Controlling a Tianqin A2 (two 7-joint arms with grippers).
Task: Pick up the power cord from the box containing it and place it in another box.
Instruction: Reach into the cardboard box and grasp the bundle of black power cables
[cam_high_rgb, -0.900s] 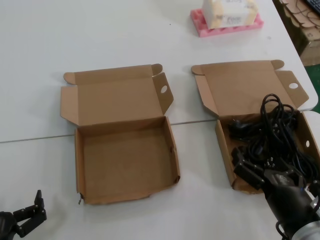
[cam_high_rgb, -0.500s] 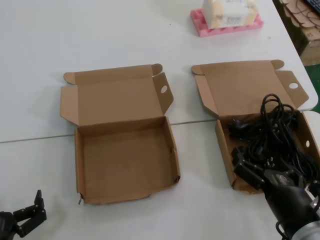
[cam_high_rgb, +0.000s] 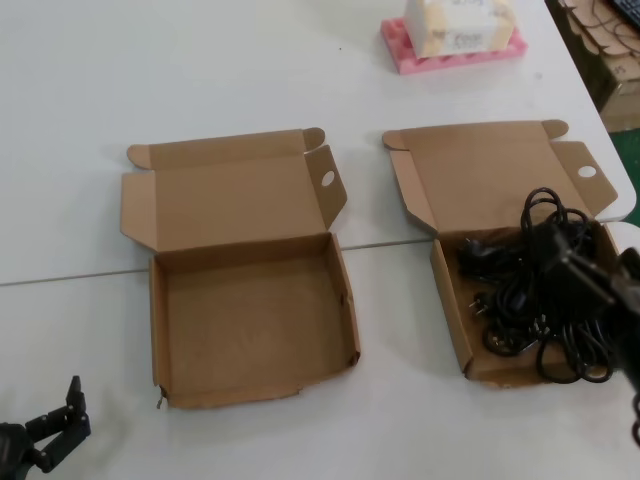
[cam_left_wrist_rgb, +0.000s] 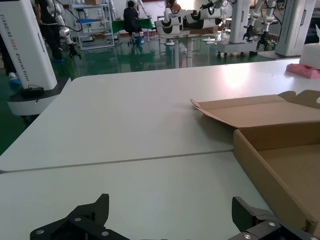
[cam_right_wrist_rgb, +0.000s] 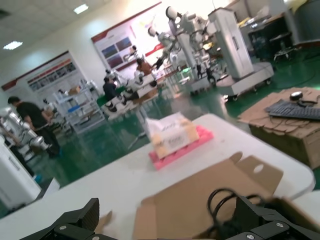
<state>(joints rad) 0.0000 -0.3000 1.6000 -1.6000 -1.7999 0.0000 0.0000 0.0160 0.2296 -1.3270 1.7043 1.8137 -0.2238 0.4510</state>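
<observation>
On the far left, the left pincer (cam_high_rgb: 45, 440) hovers well above the near edge of the white tabletop (cam_high_rgb: 250, 70), parked, with its fingers apart and nothing between them. Next comes the empty box (cam_high_rgb: 250, 325), the one with the wavy front wall, its lid flipped back; nothing has been put in it yet. Further right is the box with the cord (cam_high_rgb: 452, 320), also open. The power cord (cam_high_rgb: 520, 290) lies inside it as a tangle of black loops (one loop sticks up over the back wall). At the far right edge, the right pincer (cam_high_rgb: 590, 275) is over that box, well above the cord. Its fingers look apart in the right wrist view, and some of the cord shows between them. So the job looks barely started: the cord has to be grabbed, lifted, carried over to the left, and set down in the empty box.
</observation>
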